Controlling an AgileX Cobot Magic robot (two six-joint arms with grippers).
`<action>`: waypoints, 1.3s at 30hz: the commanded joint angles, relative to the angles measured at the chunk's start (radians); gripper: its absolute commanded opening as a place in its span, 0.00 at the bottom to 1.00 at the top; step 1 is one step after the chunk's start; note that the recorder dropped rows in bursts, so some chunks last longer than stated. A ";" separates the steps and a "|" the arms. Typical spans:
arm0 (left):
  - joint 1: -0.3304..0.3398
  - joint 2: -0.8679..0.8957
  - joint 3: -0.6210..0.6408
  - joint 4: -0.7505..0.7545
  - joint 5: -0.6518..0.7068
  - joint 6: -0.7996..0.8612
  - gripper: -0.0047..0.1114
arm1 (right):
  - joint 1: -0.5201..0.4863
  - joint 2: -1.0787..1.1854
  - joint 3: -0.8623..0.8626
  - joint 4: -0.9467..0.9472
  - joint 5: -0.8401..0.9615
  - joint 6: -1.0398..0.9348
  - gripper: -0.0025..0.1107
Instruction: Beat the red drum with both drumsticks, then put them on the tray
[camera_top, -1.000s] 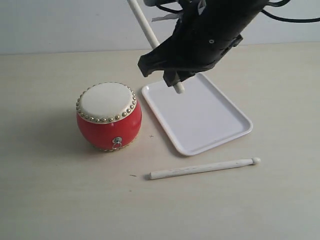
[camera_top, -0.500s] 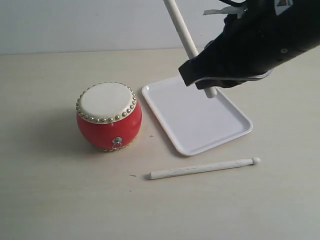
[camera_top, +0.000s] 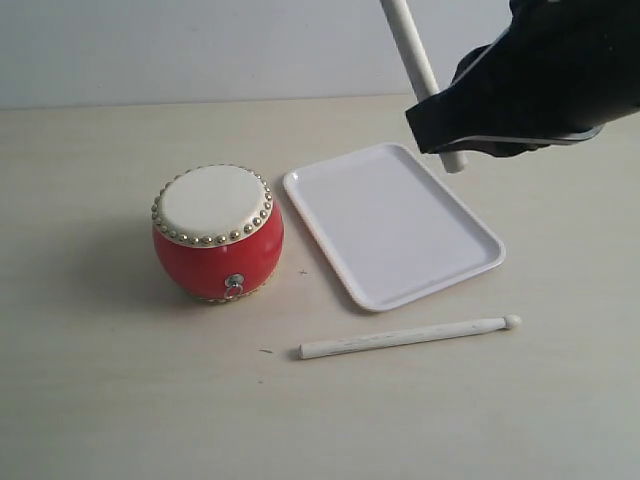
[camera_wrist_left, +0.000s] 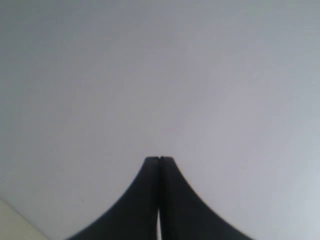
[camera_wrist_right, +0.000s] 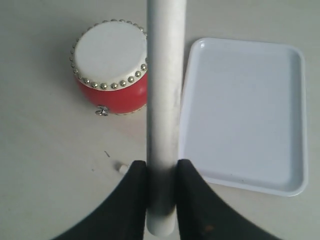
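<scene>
- White plastic, the tray lies flat on your table, its floor bare from rim to rim.
- Your right gripper is clamped on one drumstick, held steeply above the tray's far right corner. The exterior view's edge cuts off the stick's upper end, and its butt pokes out below the fingers.
- The second drumstick lies on the table just off the tray's near edge, not touching it, bead tip toward the tray's right-hand end.
- The red drum stands upright, skin up, just beside the tray's left edge, apart from it.
- Your left gripper shows only in its wrist view, fingers pressed together on nothing, against a blank pale backdrop.
</scene>
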 joint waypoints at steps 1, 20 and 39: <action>0.005 -0.004 -0.034 -0.017 -0.033 0.002 0.04 | -0.064 -0.020 0.006 -0.019 -0.019 -0.008 0.02; -0.189 0.870 -0.601 1.092 0.122 -0.221 0.04 | -0.165 -0.170 0.006 -0.026 0.031 -0.040 0.02; -0.228 1.364 -0.876 1.310 0.724 0.207 0.04 | -0.165 -0.170 0.006 -0.026 0.046 -0.040 0.02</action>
